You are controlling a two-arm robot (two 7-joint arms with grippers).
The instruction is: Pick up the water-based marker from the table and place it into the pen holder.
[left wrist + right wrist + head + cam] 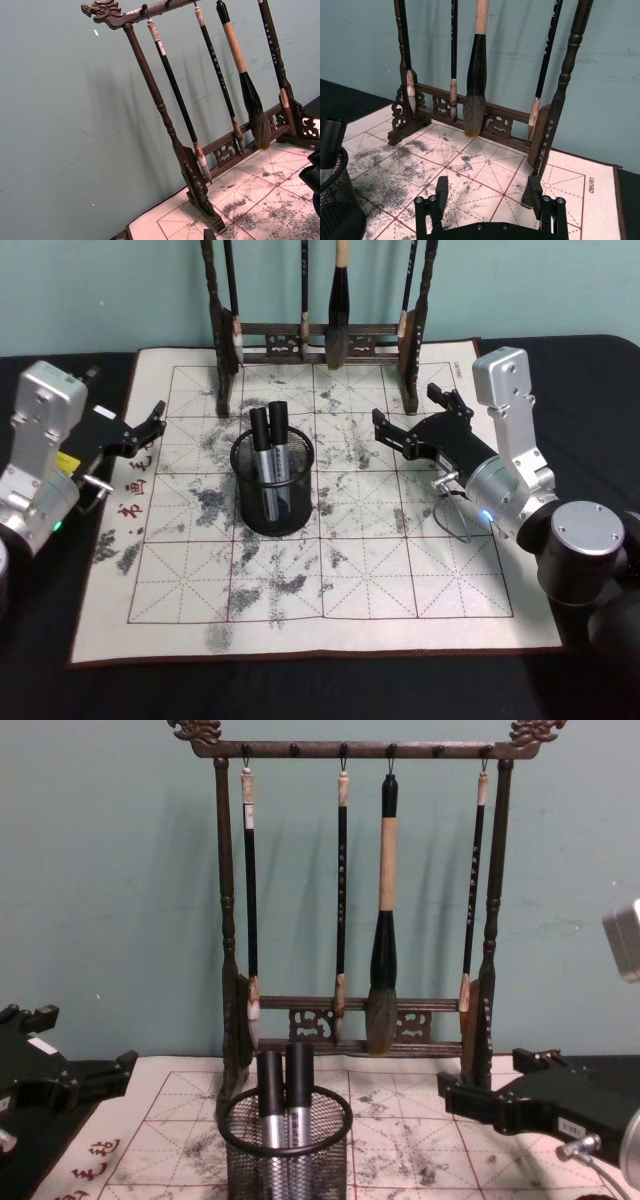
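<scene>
- Markers: two water-based markers (pixel 270 445) stand upright, side by side, inside the pen holder (pixel 273 502), black caps up and silver barrels showing through the mesh; none lies on the mat.
- Pen holder sits near the centre of the ink-stained calligraphy mat (pixel 400 590), in front of the wooden brush rack (pixel 360 890) and well apart from both arms.
- Right end effector (pixel 410 420) hovers over the mat to the holder's right, near the rack's right post; its fingers are spread apart and hold nothing, as the right wrist view confirms.
- Left end effector (pixel 155 420) hangs at the mat's left edge, beside the red characters, fingers parted and empty.
- Black worktop (pixel 300 690) frames the mat at the left, right and front.
- Judgement: the placing looks complete, with the step in hand being the pull-away. Doing it well means drawing the right arm back and up along a path clear of the holder's rim and the rack's post, fingers kept apart, so nothing tips the light mesh cup or sets the hanging brushes swinging.
</scene>
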